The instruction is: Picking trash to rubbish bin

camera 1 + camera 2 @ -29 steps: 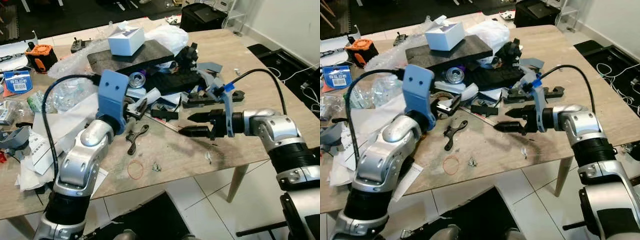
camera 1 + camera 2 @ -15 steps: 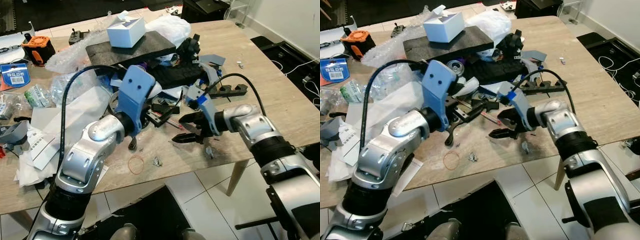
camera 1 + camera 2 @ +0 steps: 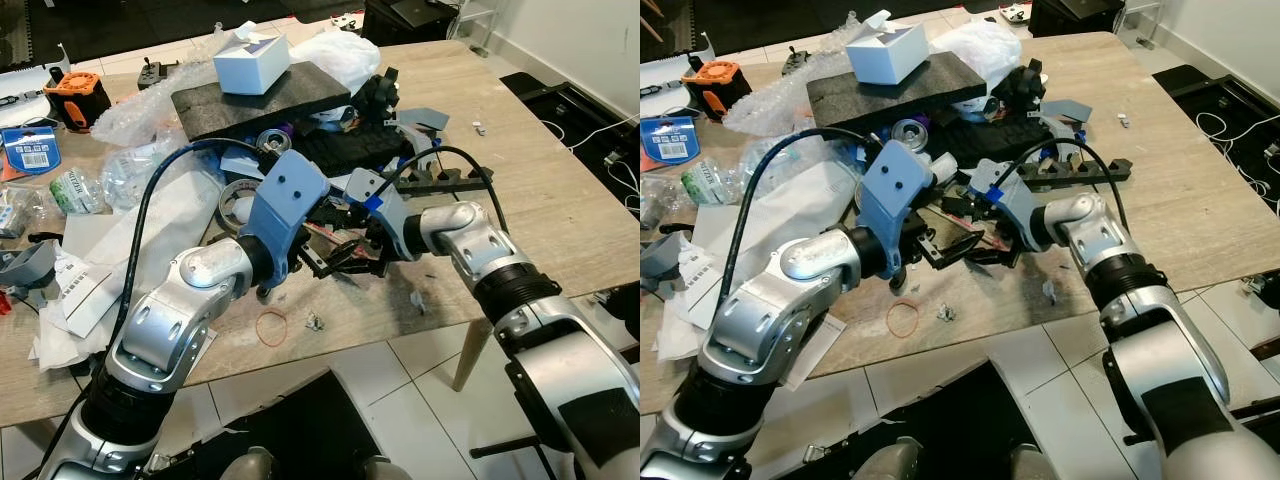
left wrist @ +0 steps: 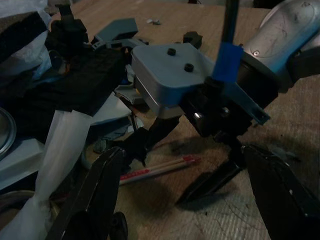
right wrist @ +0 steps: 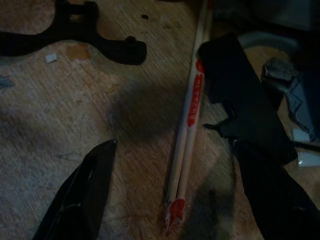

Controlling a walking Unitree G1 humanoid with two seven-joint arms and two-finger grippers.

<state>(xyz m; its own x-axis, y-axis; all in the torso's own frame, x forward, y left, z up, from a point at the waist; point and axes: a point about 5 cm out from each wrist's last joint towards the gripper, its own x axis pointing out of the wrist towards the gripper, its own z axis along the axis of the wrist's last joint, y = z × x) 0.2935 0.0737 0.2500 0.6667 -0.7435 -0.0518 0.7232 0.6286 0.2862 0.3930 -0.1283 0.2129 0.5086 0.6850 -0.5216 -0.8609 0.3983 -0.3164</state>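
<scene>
A pair of chopsticks in a red-and-white paper sleeve (image 5: 189, 120) lies flat on the wooden table (image 3: 530, 200). My right gripper (image 5: 172, 150) hangs open just above it, one black finger on each side of the sleeve, touching nothing. My left gripper (image 4: 182, 160) is also open and holds nothing; it points straight at the right gripper (image 3: 352, 258) from close by, with the chopsticks (image 4: 160, 167) on the table between them. In the head views the left gripper (image 3: 322, 262) sits under its blue wrist mount, nearly meeting the right one.
A red rubber band (image 3: 270, 325), a foil scrap (image 3: 313, 322) and a white scrap (image 3: 417, 303) lie near the front table edge. A black plastic bracket (image 5: 95, 42) lies beside the chopsticks. Behind are a black foam slab (image 3: 260, 100), a white box (image 3: 250, 65), plastic bags and papers.
My right gripper has swung left and down over the chopsticks. The left gripper has reached right towards it. Both stay open. The camera has shifted slightly.
</scene>
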